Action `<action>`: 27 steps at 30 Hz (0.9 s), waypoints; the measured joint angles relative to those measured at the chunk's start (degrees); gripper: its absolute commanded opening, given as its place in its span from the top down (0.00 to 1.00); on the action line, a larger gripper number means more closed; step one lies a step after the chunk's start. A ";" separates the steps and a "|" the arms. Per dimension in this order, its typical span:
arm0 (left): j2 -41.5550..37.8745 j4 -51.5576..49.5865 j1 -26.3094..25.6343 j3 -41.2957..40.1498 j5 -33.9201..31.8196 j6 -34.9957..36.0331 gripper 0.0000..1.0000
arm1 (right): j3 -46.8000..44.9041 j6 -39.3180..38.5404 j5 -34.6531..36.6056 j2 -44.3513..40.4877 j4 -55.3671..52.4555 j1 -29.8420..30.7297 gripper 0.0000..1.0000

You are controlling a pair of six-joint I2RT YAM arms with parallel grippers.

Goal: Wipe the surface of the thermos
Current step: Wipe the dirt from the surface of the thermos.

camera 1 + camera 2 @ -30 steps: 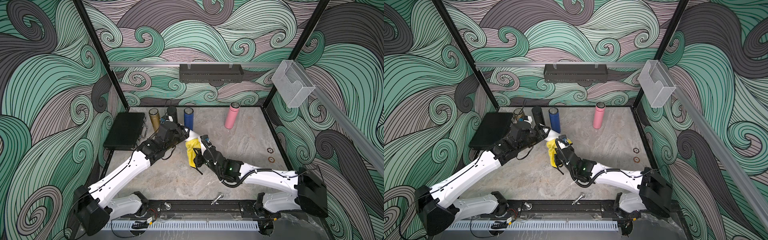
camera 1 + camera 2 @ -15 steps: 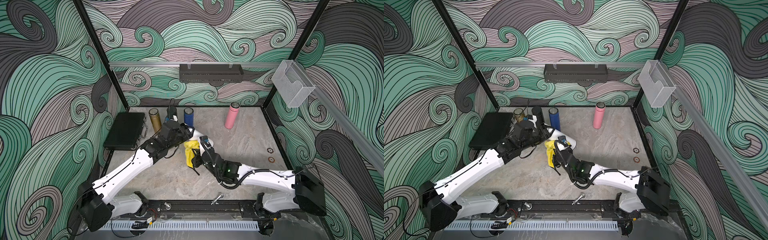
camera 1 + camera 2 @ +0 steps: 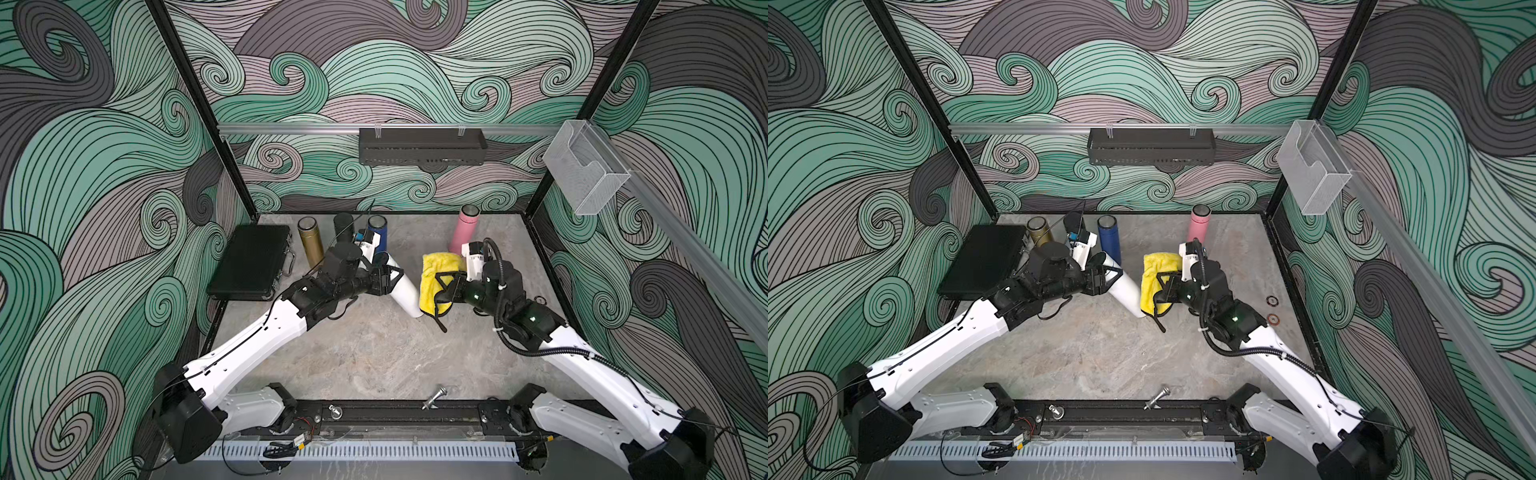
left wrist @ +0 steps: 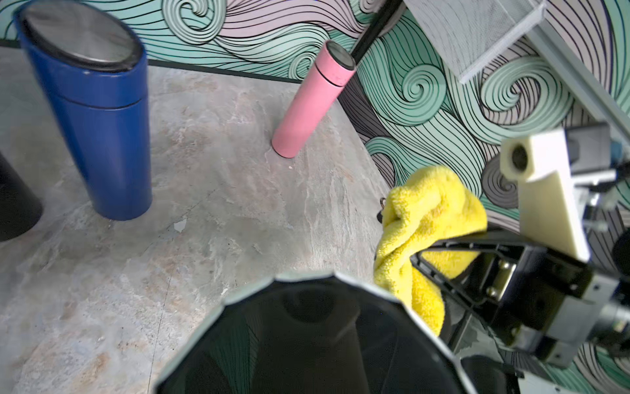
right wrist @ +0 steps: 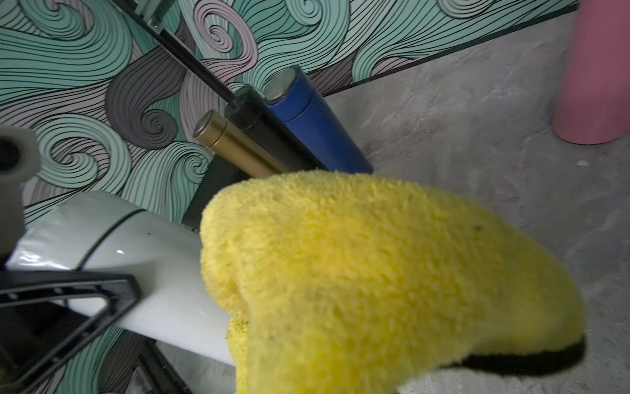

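Note:
The white thermos leans tilted at mid-table, its dark lid end up. My left gripper is shut on its upper body. In the left wrist view its dark lid fills the foreground and hides my own jaws. My right gripper is shut on a yellow cloth. The cloth lies against the thermos's lower right side. In the right wrist view the cloth covers my jaws and overlaps the white thermos.
Gold, black and blue thermoses stand in a row at the back, a pink one further right. A black case lies at the left. A metal bolt sits by the front rail, small rings by the right wall.
Both grippers have shifted to the right, carrying the thermos and the cloth with them. The right arm has drawn back toward its own side. Both stay shut.

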 measured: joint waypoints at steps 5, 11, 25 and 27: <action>-1.66 2.51 -0.46 -2.01 1.03 4.55 1.00 | 4.09 2.03 -11.56 6.10 3.39 -0.17 1.00; -1.88 3.58 -0.68 -3.85 0.22 8.11 1.00 | -1.51 5.68 -16.06 9.42 8.07 -0.22 1.00; -1.84 6.19 -1.18 -7.39 7.58 15.39 1.00 | 7.13 -1.75 -24.28 17.51 -5.51 -4.46 1.00; -1.75 6.60 -1.73 -7.37 9.64 15.96 1.00 | 12.35 -3.10 -30.14 20.98 -4.94 -5.46 1.00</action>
